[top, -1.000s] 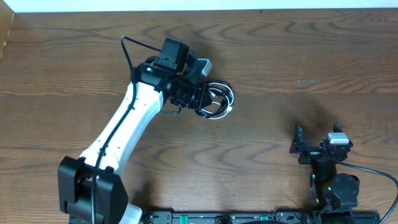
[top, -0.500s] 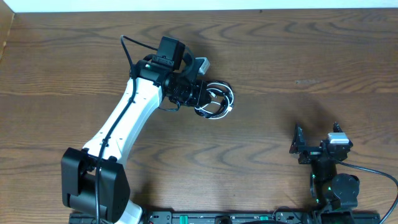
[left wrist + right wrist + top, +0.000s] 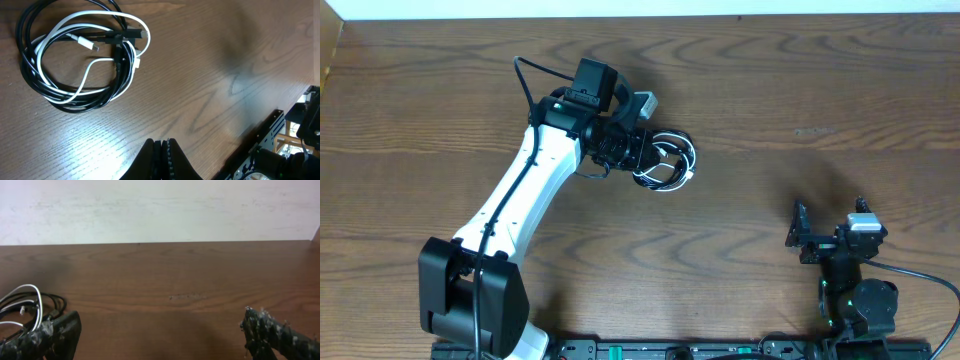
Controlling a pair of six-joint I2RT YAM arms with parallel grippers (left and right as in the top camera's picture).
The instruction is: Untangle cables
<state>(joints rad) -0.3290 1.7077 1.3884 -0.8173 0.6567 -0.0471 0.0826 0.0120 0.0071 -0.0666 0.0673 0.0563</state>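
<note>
Over the last second the left arm had shifted only a little, its body swinging slightly to the left in the overhead view before settling, and nothing else moved. The left gripper (image 3: 161,144) hung well above the counter (image 3: 215,75) with its fingers pressed together on nothing. The coil lay a short way ahead of it, untouched. The black cable (image 3: 70,106) and the white cable (image 3: 95,14) sat looped through one another in one small bundle near the middle of the counter, their plug ends tucked inside the ring. The right gripper (image 3: 161,322) rested well apart near the front edge, jaws spread wide and empty. By the look of it, the untangling had not begun: the left arm appeared merely to be lining up, and its fingers would need to part before taking a strand.
</note>
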